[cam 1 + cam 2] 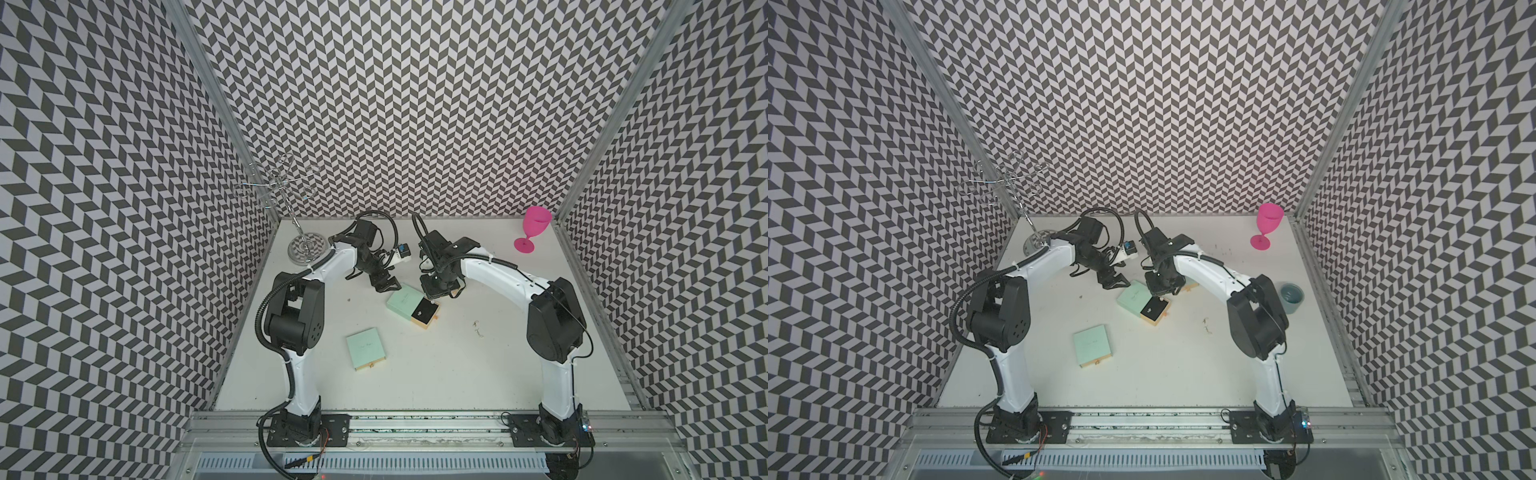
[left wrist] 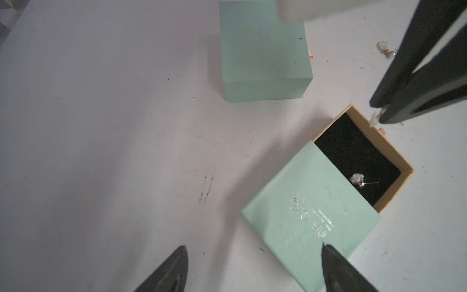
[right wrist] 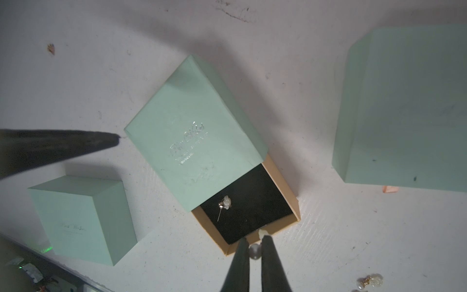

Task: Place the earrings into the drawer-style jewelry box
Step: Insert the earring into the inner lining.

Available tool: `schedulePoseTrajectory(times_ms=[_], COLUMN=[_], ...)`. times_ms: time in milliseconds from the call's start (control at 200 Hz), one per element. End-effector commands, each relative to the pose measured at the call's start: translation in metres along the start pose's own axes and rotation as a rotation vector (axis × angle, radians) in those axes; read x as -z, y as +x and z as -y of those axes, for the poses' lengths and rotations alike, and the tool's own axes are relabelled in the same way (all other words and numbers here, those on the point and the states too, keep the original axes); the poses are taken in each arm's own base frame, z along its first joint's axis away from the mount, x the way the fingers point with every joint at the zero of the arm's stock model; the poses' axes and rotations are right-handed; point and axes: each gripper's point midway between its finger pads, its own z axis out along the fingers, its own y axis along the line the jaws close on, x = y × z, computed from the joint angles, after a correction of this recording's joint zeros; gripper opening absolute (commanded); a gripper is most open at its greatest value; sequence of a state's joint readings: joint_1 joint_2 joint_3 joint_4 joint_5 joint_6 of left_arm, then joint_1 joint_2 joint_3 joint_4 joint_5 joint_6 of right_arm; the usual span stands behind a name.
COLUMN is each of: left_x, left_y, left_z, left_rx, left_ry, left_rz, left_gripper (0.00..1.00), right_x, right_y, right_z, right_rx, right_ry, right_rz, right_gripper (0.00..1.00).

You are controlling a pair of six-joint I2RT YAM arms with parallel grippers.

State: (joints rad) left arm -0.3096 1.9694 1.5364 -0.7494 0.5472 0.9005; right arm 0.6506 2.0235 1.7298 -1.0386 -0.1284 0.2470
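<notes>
The drawer-style jewelry box (image 1: 402, 300) (image 1: 1133, 298) has a mint sleeve (image 2: 310, 215) (image 3: 194, 136). Its tan, black-lined drawer (image 2: 358, 151) (image 3: 255, 197) is pulled out. One earring (image 2: 357, 179) (image 3: 225, 202) lies inside it. My right gripper (image 3: 254, 240) (image 1: 432, 296) is shut on another earring (image 3: 254, 251) (image 2: 373, 119), right above the drawer's front rim. More earrings (image 1: 478, 328) (image 1: 1205, 325) (image 3: 370, 282) (image 2: 386, 49) lie loose on the table to the right. My left gripper (image 2: 254, 247) (image 1: 388, 286) hangs open at the sleeve's far corner, holding nothing.
A shut mint box (image 1: 368, 348) (image 1: 1093, 345) (image 3: 83, 217) lies nearer the front. Another mint box (image 2: 262, 50) (image 3: 404, 108) (image 1: 1190, 286) sits under my right arm. At the back stand a wire stand (image 1: 305, 249) and a pink goblet (image 1: 534, 232). A grey cup (image 1: 1291, 297) is at the right.
</notes>
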Motion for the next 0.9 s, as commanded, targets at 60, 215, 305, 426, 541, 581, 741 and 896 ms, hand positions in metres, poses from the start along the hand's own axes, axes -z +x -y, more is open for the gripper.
schedulePoseTrajectory(times_ms=[60, 215, 305, 426, 541, 581, 741, 896], left_x=[0.011, 0.012, 0.011, 0.011, 0.012, 0.011, 0.012, 0.011], left_y=[-0.005, -0.003, -0.002, -0.001, 0.000, 0.001, 0.002, 0.003], left_z=[-0.002, -0.004, -0.004, -0.004, -0.005, -0.005, -0.004, -0.005], left_rx=[-0.014, -0.008, -0.004, 0.000, 0.004, 0.005, 0.008, 0.011], left_ry=[-0.007, -0.008, -0.003, -0.002, -0.003, -0.002, -0.001, -0.001], left_rz=[0.029, 0.031, 0.029, 0.030, 0.029, 0.027, 0.025, 0.024], left_gripper=[0.84, 0.83, 0.84, 0.84, 0.84, 0.84, 0.84, 0.84], right_x=[-0.004, -0.014, -0.018, -0.022, -0.028, -0.030, -0.037, -0.043], right_y=[-0.004, -0.001, -0.002, -0.003, -0.003, -0.003, -0.004, -0.005], right_z=[-0.009, -0.008, -0.009, -0.010, -0.010, -0.010, -0.007, -0.006], right_rx=[0.029, 0.035, 0.037, 0.039, 0.044, 0.047, 0.056, 0.062], right_ry=[-0.026, -0.026, -0.029, -0.034, -0.036, -0.037, -0.023, -0.016], right_rz=[-0.007, -0.027, -0.031, -0.036, -0.043, -0.045, -0.054, -0.058], right_gripper=[0.11, 0.11, 0.11, 0.11, 0.11, 0.11, 0.11, 0.11])
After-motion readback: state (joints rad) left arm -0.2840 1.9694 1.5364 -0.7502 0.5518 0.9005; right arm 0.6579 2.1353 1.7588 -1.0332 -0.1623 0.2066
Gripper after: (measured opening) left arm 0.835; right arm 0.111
